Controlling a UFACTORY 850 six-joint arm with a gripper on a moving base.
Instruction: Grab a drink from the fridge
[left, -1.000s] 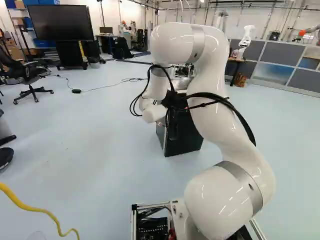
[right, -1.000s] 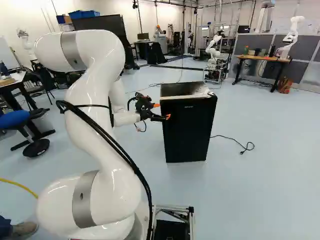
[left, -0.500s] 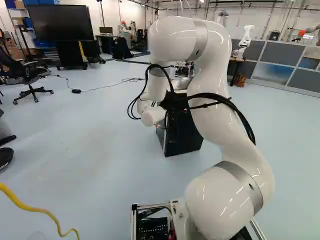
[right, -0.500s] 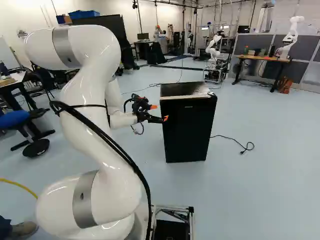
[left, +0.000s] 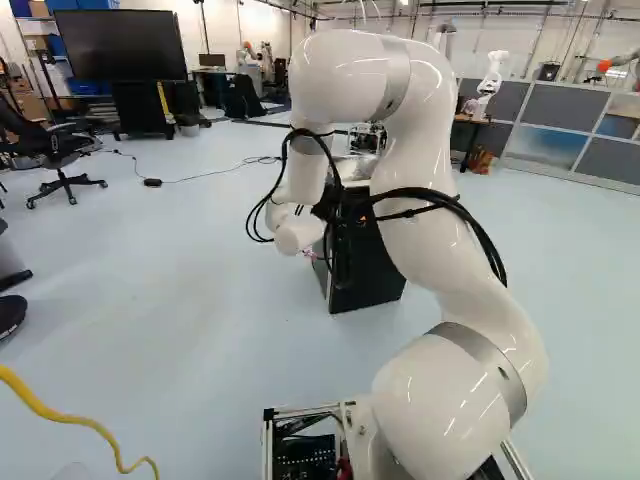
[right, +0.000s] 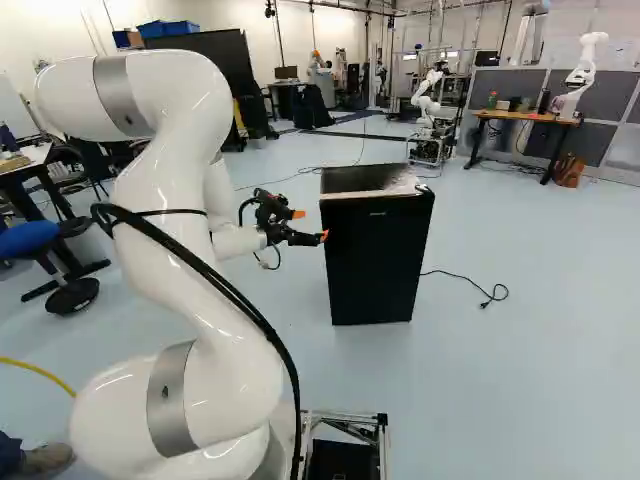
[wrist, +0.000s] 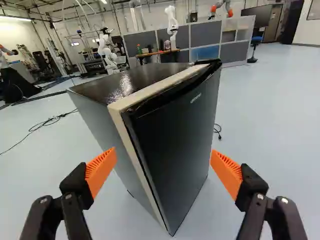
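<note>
Arm (right: 175, 175) shifted slightly left, jaws apart — mostly hidden in left base view, fridge (right: 375, 265) partly covered there

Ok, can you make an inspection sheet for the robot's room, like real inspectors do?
Surface: pale blue floor, with the fridge standing upright on it
Job's things: fridge door looks shut
Drinks: nothing seen
Clutter on the fridge: nothing seen
Robot hand: open, nothing gripped, fridge ahead of it
Cables: black cord on the floor beside the fridge; yellow cord at the lower left of the left base view; black cables along the arm
Surroundings: office chair, big screen, another robot
</note>
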